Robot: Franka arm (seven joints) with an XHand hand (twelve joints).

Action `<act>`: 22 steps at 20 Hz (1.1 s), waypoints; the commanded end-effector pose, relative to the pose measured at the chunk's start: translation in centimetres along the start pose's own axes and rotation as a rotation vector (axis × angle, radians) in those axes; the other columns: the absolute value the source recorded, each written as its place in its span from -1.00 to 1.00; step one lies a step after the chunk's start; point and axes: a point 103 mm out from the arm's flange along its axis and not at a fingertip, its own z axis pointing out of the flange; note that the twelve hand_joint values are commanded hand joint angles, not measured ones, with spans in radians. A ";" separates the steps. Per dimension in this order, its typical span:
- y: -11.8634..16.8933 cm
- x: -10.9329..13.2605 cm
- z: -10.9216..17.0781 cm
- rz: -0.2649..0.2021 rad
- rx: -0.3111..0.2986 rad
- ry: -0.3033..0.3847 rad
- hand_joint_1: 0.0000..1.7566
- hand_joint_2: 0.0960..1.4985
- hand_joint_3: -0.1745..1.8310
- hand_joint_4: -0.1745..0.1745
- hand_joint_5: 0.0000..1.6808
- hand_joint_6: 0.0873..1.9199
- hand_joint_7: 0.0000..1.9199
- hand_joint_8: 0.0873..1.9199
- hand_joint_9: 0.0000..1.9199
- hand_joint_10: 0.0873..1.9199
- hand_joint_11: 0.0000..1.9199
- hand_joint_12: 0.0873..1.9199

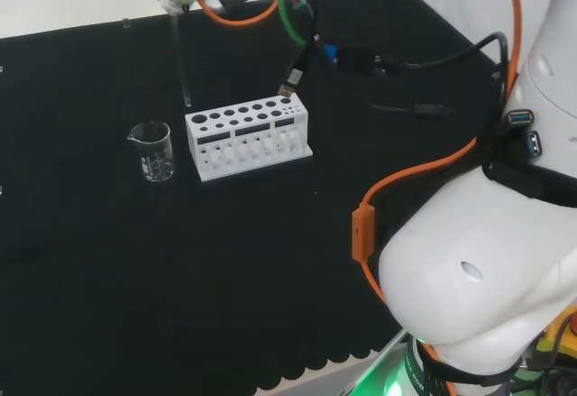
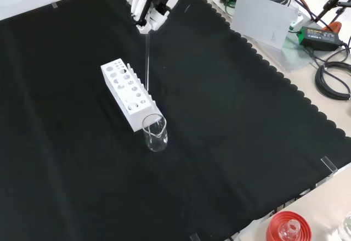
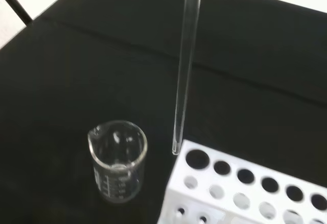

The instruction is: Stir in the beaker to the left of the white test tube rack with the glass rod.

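— Where is the beaker (image 1: 154, 150)?

— It stands upright on the black cloth (image 1: 108, 261), just beside the short end of the white rack (image 1: 250, 138). In the head view it is to the rack's left; in the front view it sits nearer the camera than the rack, almost touching its end. It is clear glass with a small spout, and I cannot tell whether anything is in it.

— And the glass rod (image 2: 147, 60)?

— I am holding it. My hand (image 2: 147, 2) has its fingers curled round the rod's top end, and the rod hangs straight down from them. Its lower tip is in the air, not in the beaker. In the wrist view the tip ends just by the rack's corner hole, with the beaker a little apart from it.

— Where is your hand itself?

— High over the cloth, at the top of the front view, above the near end of the rack.

— Anything else nearby?

— A red ribbed stand (image 2: 287, 227) with a bit of glassware in it sits off the cloth's edge, at the bottom right of the front view, well apart.
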 end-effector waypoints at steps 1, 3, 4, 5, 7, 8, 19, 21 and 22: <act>0.4 2.6 0.2 -0.071 0.012 -0.025 0.46 0.45 -0.82 -1.00 0.08 -0.17 0.13 0.13 0.72 -0.45 0.58 -0.31; 1.1 3.3 0.3 -0.085 0.012 -0.020 0.46 0.45 -0.82 -1.00 0.07 -0.17 0.13 0.13 0.72 -0.45 0.58 -0.31; 1.3 3.5 0.5 -0.092 0.011 -0.015 0.46 0.45 -0.82 -1.00 0.07 -0.17 0.13 0.13 0.72 -0.45 0.58 -0.31; 1.5 3.7 0.6 -0.097 0.009 -0.011 0.46 0.45 -0.82 -1.00 0.07 -0.17 0.13 0.13 0.72 -0.45 0.58 -0.31; 1.8 4.0 0.9 -0.107 0.009 -0.008 0.46 0.45 -0.82 -1.00 0.07 -0.17 0.13 0.13 0.72 -0.45 0.58 -0.31; 1.9 4.2 1.0 -0.112 0.011 -0.007 0.46 0.45 -0.82 -1.00 0.07 -0.17 0.13 0.13 0.72 -0.45 0.58 -0.31; 3.4 5.2 1.5 -0.145 0.021 0.038 0.46 0.45 -0.82 -1.00 0.07 -0.16 0.13 0.13 0.72 -0.46 0.58 -0.31; 3.7 5.6 1.6 -0.153 0.023 0.037 0.46 0.45 -0.82 -1.00 0.07 -0.16 0.13 0.13 0.72 -0.46 0.58 -0.31; 3.8 5.7 1.6 -0.156 0.024 0.041 0.46 0.45 -0.82 -1.00 0.07 -0.16 0.13 0.13 0.72 -0.46 0.58 -0.31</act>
